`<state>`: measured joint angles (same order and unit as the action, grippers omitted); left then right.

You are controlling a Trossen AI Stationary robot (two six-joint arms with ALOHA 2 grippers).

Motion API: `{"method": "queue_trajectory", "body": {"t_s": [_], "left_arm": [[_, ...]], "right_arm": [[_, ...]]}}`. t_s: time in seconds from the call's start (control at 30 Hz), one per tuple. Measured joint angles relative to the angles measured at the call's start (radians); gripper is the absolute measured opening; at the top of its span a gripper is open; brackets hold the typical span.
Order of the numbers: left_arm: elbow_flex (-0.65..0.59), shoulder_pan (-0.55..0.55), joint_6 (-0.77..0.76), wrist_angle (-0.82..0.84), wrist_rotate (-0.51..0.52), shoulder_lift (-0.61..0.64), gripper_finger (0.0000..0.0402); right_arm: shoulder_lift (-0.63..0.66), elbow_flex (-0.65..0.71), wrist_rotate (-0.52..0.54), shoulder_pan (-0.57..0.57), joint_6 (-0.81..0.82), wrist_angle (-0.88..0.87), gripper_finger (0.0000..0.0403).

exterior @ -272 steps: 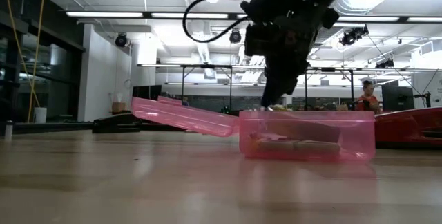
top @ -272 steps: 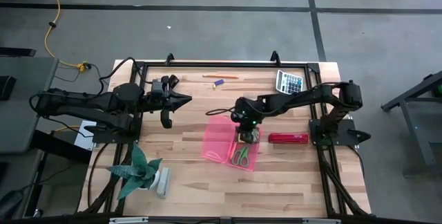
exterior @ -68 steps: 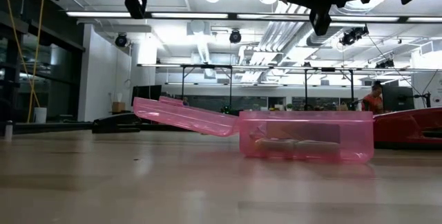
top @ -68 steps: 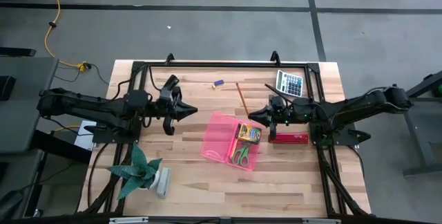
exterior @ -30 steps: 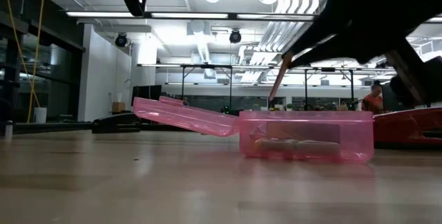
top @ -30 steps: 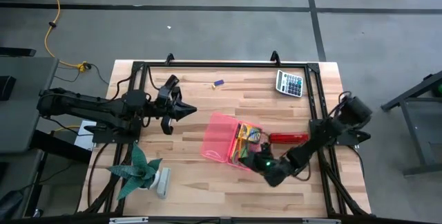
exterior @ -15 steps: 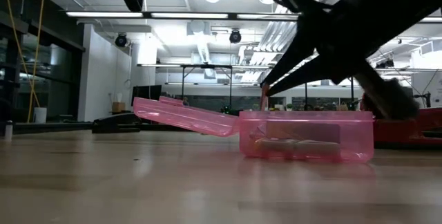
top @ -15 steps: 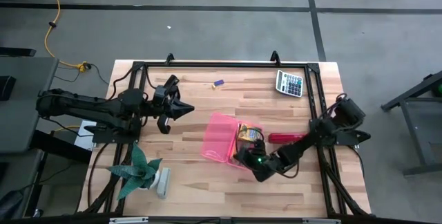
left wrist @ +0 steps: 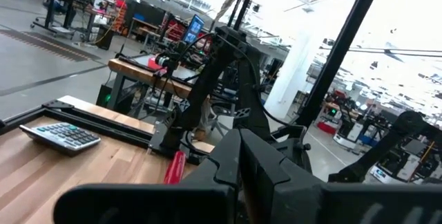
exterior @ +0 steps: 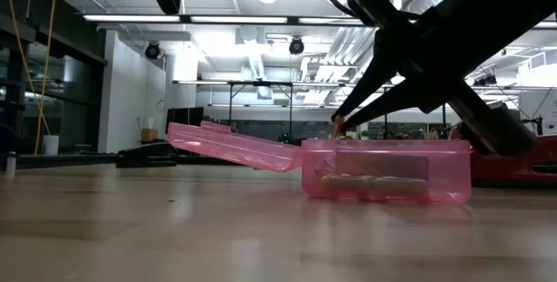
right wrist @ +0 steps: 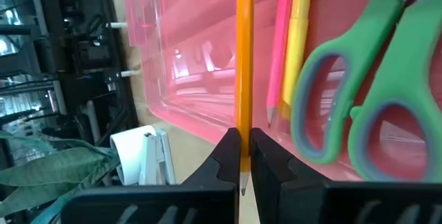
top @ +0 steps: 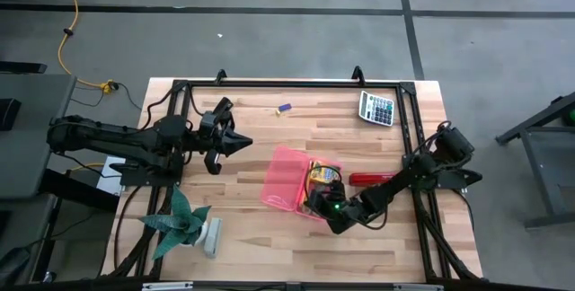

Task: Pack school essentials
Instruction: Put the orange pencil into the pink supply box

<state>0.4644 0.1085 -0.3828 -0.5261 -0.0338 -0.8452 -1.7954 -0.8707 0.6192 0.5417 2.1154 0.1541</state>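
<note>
The open pink box (top: 289,181) rests on its base on the table, lid folded out toward the left. In the right wrist view it holds the green-handled scissors (right wrist: 359,92), a pink pencil (right wrist: 282,37) and a yellow one (right wrist: 298,37). The crayon box (top: 324,174) lies at its far end. My right gripper (top: 325,205) is over the box's near end, shut on an orange pencil (right wrist: 243,51). A blue eraser (top: 285,108) lies near the far edge. My left gripper (top: 235,140) waits shut above the table, left of the box. My right gripper pinches the orange pencil between its two fingers near the sharpened end (right wrist: 242,156); the point sticks out behind the fingers. The pencil runs lengthwise over the box. In the low view its free end (exterior: 335,124) is at the height of the box's rim.
A calculator (top: 377,107) lies at the far right corner and a red case (top: 375,179) right of the box. A potted plant (top: 184,223) stands at the near left. Bare wood lies between the box and the far edge.
My right gripper has moved toward the table's near edge, from over the box's far end to over its near end. The pencil, held high and slanting a second ago, has dropped until its free end is at the box's rim.
</note>
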Motion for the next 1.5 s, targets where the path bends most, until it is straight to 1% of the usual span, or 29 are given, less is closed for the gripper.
{"method": "queue_trajectory", "body": {"t_s": [0.23,0.47,0.57,0.7,0.9,1.0,1.13,1.2,1.3,1.4,1.5], "left_arm": [[0.0,0.0,-0.007,0.0,0.0,0.0,0.0],[0.0,0.0,-0.007,0.0,0.0,0.0,0.0],[0.0,0.0,-0.007,0.0,0.0,0.0,0.0],[0.0,0.0,-0.007,0.0,0.0,0.0,0.0],[0.0,0.0,-0.007,0.0,0.0,0.0,0.0],[0.0,0.0,-0.007,0.0,0.0,0.0,0.0],[0.0,0.0,-0.007,0.0,0.0,0.0,0.0],[0.0,0.0,-0.008,-0.001,0.0,0.0,0.0],[0.0,0.0,-0.011,-0.001,0.0,0.0,0.0],[0.0,0.0,-0.011,-0.002,0.0,0.0,0.0],[0.0,0.0,-0.01,-0.002,0.0,0.0,0.0]], "right_arm": [[0.0,0.0,-0.041,0.0,-0.001,-0.021,0.0],[0.0,0.0,-0.052,-0.014,-0.003,-0.016,0.0],[0.0,0.0,-0.052,-0.014,-0.003,-0.014,0.0009],[0.0,0.0,-0.053,-0.018,-0.006,-0.004,0.0043],[0.005,0.0,-0.057,-0.026,-0.031,0.021,0.0114],[0.031,0.0,-0.112,-0.025,-0.048,-0.025,0.0142],[0.094,0.001,-0.237,-0.025,-0.078,-0.197,0.0164],[0.141,0.001,-0.258,-0.025,-0.12,-0.281,0.0168],[0.241,0.001,-0.228,-0.029,-0.269,-0.361,0.0169],[0.354,0.001,-0.218,-0.062,-0.499,-0.416,0.0169],[0.429,0.0,-0.307,-0.126,-0.759,-0.424,0.0164]]}}
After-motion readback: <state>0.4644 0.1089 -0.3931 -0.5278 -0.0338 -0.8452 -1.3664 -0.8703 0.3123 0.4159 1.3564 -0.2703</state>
